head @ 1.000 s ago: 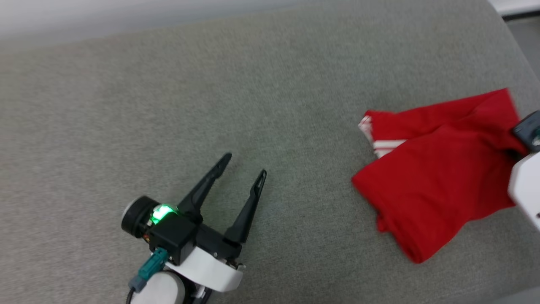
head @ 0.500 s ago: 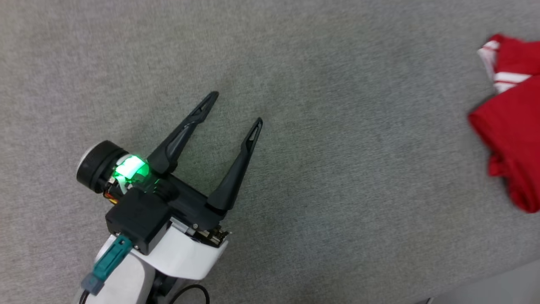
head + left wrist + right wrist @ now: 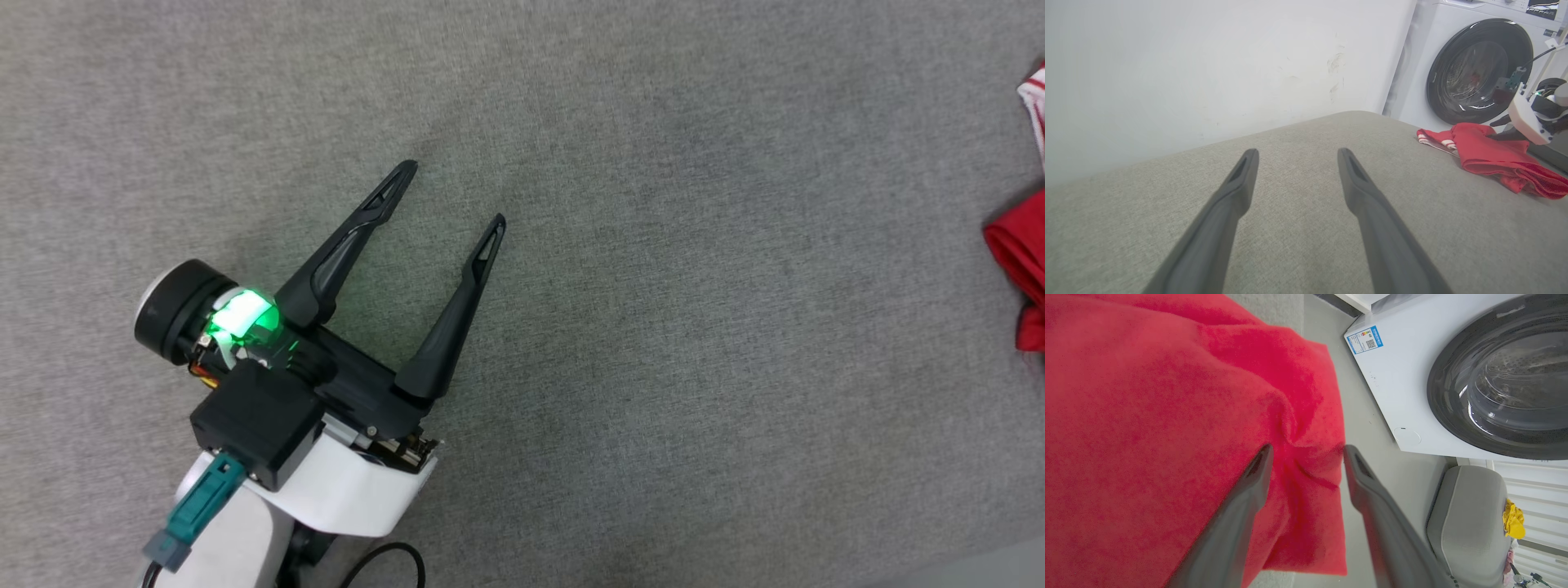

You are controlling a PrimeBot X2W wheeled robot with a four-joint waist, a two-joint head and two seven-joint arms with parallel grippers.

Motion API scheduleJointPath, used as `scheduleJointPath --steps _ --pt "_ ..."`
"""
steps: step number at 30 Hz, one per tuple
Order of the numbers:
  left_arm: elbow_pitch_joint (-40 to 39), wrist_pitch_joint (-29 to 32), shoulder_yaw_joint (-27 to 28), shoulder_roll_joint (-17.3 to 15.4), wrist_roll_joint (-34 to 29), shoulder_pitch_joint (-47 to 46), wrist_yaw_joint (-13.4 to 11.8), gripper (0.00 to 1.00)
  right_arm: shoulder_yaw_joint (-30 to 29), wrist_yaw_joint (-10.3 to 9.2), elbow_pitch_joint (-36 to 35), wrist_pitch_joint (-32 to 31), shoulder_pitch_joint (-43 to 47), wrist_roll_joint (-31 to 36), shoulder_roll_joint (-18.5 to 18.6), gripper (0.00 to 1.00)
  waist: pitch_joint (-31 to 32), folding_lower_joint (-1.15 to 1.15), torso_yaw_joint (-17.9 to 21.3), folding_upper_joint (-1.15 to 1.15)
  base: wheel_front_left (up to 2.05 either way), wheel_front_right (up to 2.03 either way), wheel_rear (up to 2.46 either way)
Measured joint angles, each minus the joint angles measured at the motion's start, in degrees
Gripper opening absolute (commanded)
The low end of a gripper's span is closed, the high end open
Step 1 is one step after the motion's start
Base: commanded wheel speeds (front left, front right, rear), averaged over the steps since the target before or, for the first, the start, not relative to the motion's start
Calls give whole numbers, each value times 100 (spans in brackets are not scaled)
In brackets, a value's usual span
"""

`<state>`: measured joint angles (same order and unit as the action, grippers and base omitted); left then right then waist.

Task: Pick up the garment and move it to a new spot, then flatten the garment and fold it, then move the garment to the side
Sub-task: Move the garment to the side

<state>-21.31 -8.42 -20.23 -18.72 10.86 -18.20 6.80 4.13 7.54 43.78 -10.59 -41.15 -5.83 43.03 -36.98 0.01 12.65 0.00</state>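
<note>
The garment is a red shirt with red-white striped trim, lying bunched on the grey cushion at the head view's right edge. In the left wrist view the garment lies at the far right, with my right gripper at its far side. In the right wrist view my right gripper stands open, its fingers either side of a creased fold of the garment. My left gripper is open and empty over bare cushion, far left of the shirt. In its own view the left gripper has its fingers spread wide.
A white washing machine with a dark round door stands just past the cushion's end, close behind the garment. The same washing machine sits beside a grey seat. A white wall runs along the cushion's far edge.
The head camera has turned and dipped, so the garment has slid to the picture's right edge and the right arm has left it. My left gripper stays open.
</note>
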Motion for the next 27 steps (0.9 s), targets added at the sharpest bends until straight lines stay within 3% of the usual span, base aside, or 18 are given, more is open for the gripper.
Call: scheduleJointPath --steps 7,14,18,27 --pt "485 -320 -62 126 35 98 -85 100 -174 0 -213 136 -86 364 -12 100 484 0 -67 0 0 0 0" --pt "1104 -579 129 293 218 474 -298 100 -169 -1 -1089 303 -75 42 -357 100 1248 -2 -182 0 0 0 0" --pt "1396 -639 315 368 310 727 -423 100 -166 -1 -1878 356 175 -204 -721 100 1728 -2 -291 0 0 0 0" --pt "1716 -649 821 511 394 1283 -592 100 -511 -1 -3784 436 1422 -662 -1987 100 2670 -3 -646 0 0 0 0"
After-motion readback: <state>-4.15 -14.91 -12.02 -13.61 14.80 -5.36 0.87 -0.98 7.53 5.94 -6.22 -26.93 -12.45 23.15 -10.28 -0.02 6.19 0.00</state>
